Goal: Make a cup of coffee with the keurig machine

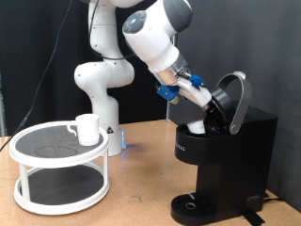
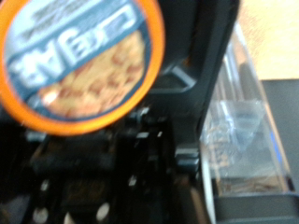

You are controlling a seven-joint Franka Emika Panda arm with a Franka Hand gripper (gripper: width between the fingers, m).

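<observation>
Jaws [image 1: 209, 111] inside open keurig machine [image 1: 226, 155]; pod [image 2: 79, 65] not gripped

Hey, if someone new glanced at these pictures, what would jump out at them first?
Probably the white robot arm bending down from the exterior view's top, with its gripper reaching into the keurig machine, whose lid stands open on the exterior view's right. In the wrist view, an orange-rimmed coffee pod shows at the upper left. The cup sits on a white round rack at the left.
</observation>
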